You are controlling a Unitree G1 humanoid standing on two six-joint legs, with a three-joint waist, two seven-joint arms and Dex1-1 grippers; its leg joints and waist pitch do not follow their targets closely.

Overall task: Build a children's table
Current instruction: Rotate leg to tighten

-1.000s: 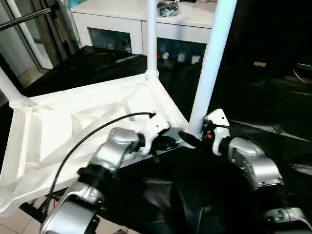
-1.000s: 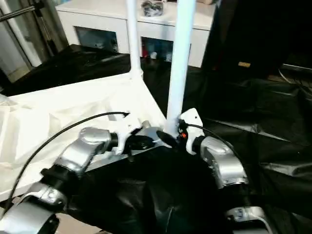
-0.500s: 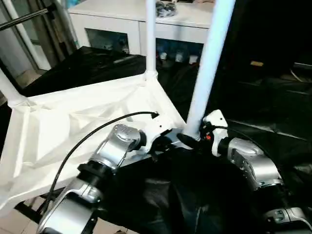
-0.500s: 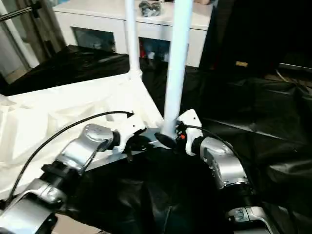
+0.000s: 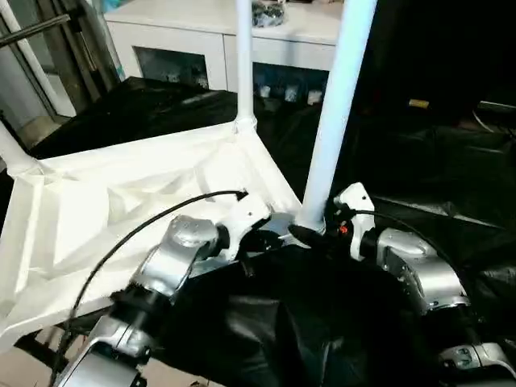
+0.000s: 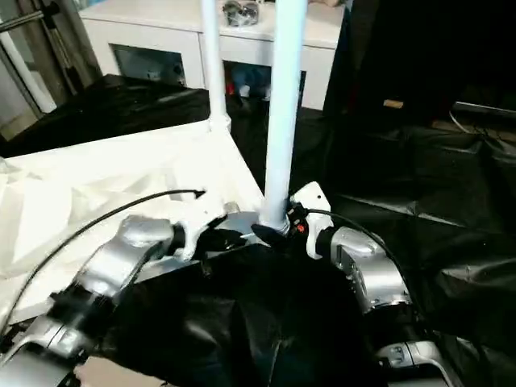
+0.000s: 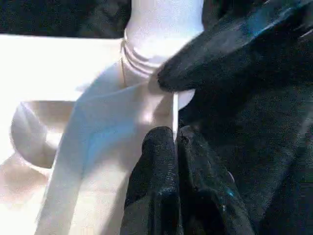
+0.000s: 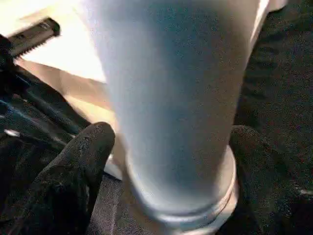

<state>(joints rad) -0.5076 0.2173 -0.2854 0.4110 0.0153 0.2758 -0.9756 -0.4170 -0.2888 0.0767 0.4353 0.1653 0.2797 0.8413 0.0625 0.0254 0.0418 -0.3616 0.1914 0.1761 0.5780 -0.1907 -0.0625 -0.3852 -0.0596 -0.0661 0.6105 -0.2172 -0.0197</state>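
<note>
Right gripper [image 8: 166, 161] clasps an upright leg [image 5: 330, 121] at its socket — left gripper [image 7: 175, 147] pinches the upturned table top [image 5: 121, 210] rim there.

Left fingers [image 7: 159, 161] pinch table-top edge [image 7: 174, 115] beside leg socket [image 7: 142, 61].

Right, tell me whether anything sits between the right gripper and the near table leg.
Nothing visible does. The right gripper has one black finger on each side of the near leg, just above its corner socket, with no object between.
</note>
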